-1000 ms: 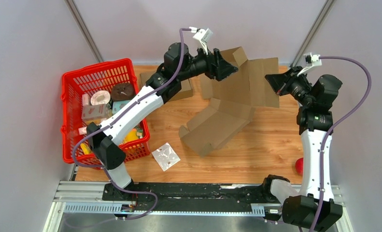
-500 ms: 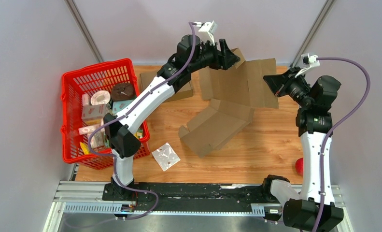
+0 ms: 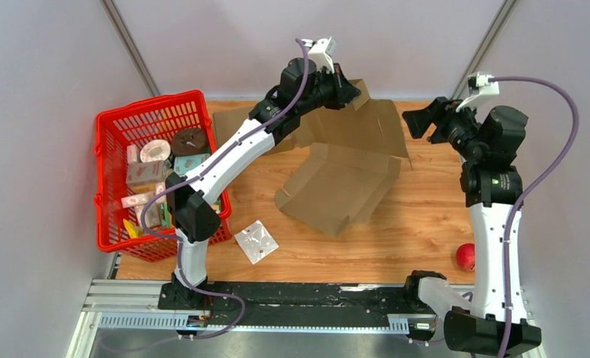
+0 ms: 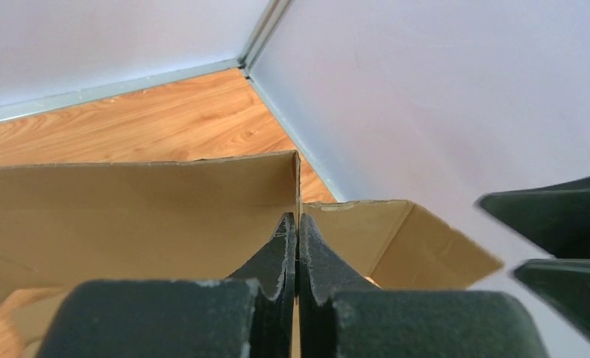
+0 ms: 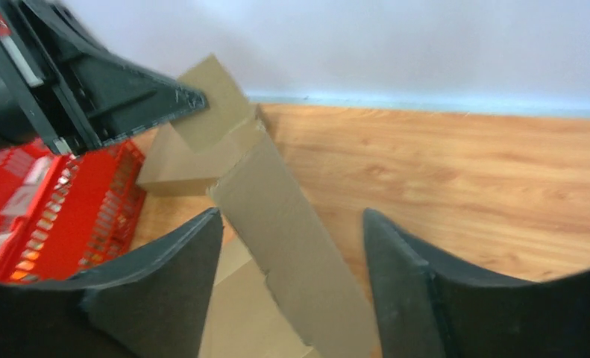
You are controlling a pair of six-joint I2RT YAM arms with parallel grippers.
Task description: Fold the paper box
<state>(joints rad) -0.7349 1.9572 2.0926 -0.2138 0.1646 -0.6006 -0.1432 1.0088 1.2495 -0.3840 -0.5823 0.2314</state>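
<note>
Paper box [image 3: 344,179] looked light and floppy, so a flap edge seemed the best hold. My left jaws pinched its far flap; my right jaws stood open nearby.

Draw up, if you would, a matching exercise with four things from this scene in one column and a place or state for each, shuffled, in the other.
Column A
1. left gripper
2. right gripper
3. red basket
4. red ball

Column B
a. open
b. on the left side of the table, holding assorted goods
c. shut on a flap of the paper box
d. alone near the table's front right corner

Pairs: 1-c, 2-a, 3-b, 4-d
</note>
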